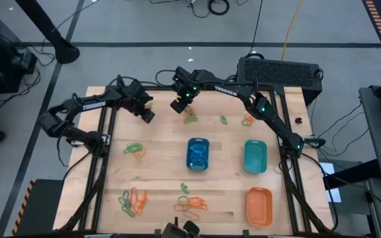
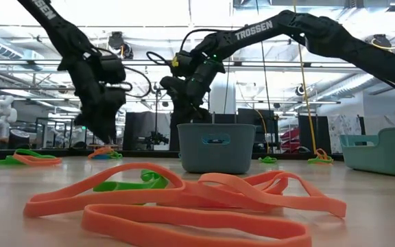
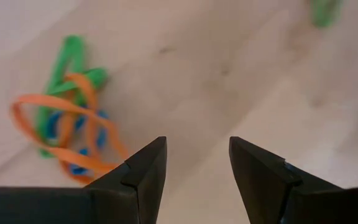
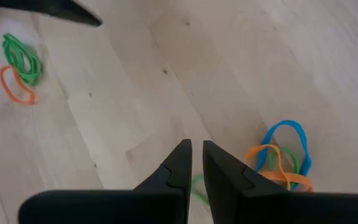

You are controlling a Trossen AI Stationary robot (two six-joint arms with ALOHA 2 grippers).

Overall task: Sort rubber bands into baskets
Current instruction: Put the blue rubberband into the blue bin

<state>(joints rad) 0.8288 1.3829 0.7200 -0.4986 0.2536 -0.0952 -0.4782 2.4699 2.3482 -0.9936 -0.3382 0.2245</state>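
Note:
Rubber bands lie in small tangles on the wooden table. A blue, orange and green tangle (image 1: 190,118) (image 4: 283,157) (image 3: 67,121) lies near the far edge. My right gripper (image 1: 177,104) (image 4: 197,144) hangs above and to the right of it, fingertips a narrow gap apart, nothing between them. A thin green streak (image 4: 196,185) shows behind its fingers; I cannot tell what it belongs to. My left gripper (image 1: 147,114) (image 3: 194,144) hovers open further left, empty. The blue basket (image 1: 198,153), teal basket (image 1: 255,157) and orange basket (image 1: 259,205) stand on the right half.
More bands lie at the far right (image 1: 247,121) (image 1: 223,119), at the left (image 1: 135,151) (image 4: 20,68) and along the near edge (image 1: 132,201) (image 1: 190,201) (image 2: 184,199). Bare wood lies between the two grippers and the baskets.

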